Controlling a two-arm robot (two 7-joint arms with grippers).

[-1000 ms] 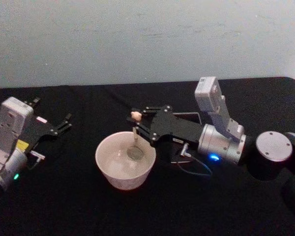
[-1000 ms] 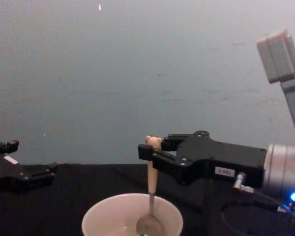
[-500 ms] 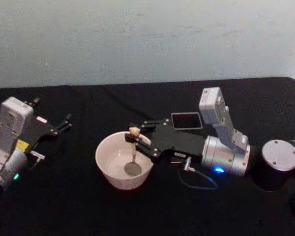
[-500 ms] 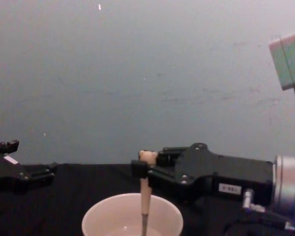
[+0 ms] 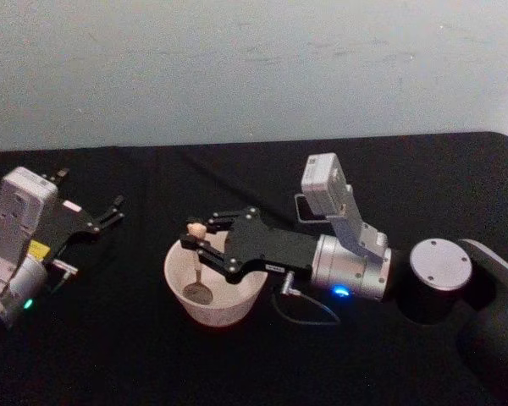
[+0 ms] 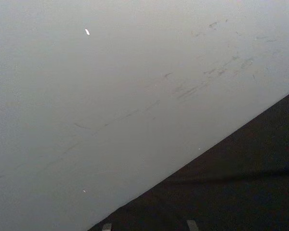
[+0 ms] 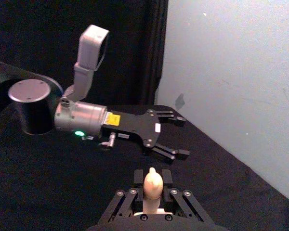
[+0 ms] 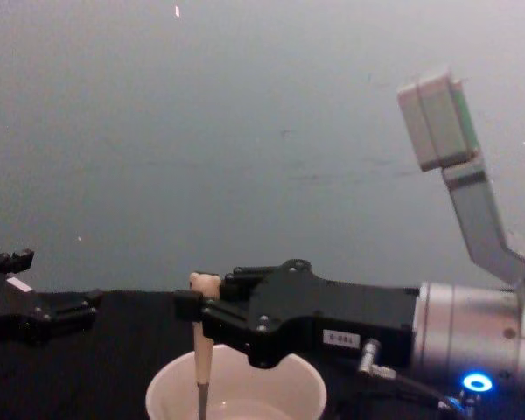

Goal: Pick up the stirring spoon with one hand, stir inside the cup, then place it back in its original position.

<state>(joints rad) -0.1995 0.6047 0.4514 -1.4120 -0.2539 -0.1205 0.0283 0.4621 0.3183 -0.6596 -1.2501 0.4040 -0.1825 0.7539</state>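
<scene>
The cream-white cup (image 5: 230, 309) stands on the black table in front of me, and its rim (image 8: 161, 393) shows low in the chest view. My right gripper (image 5: 196, 240) hovers over the cup's left side, shut on the stirring spoon (image 5: 198, 271). The spoon hangs upright, its bear head (image 8: 203, 282) above the fingers and its metal bowl (image 5: 201, 293) down inside the cup. The bear head (image 7: 153, 182) also sits between the fingers in the right wrist view. The dark square holder (image 5: 300, 205) stands behind the right wrist, mostly hidden. My left gripper (image 5: 112, 213) rests open at the far left.
The black table ends at a pale wall (image 5: 254, 68) behind. My right arm's body (image 5: 351, 266) and dark elbow joint (image 5: 440, 269) stretch across the table right of the cup. A thin cable (image 5: 309, 309) loops under the wrist. The left arm (image 7: 82, 120) lies off to the side.
The right gripper has carried the spoon toward the left side of the cup, and the arm has swung over in front of the holder. The left arm has stayed still.
</scene>
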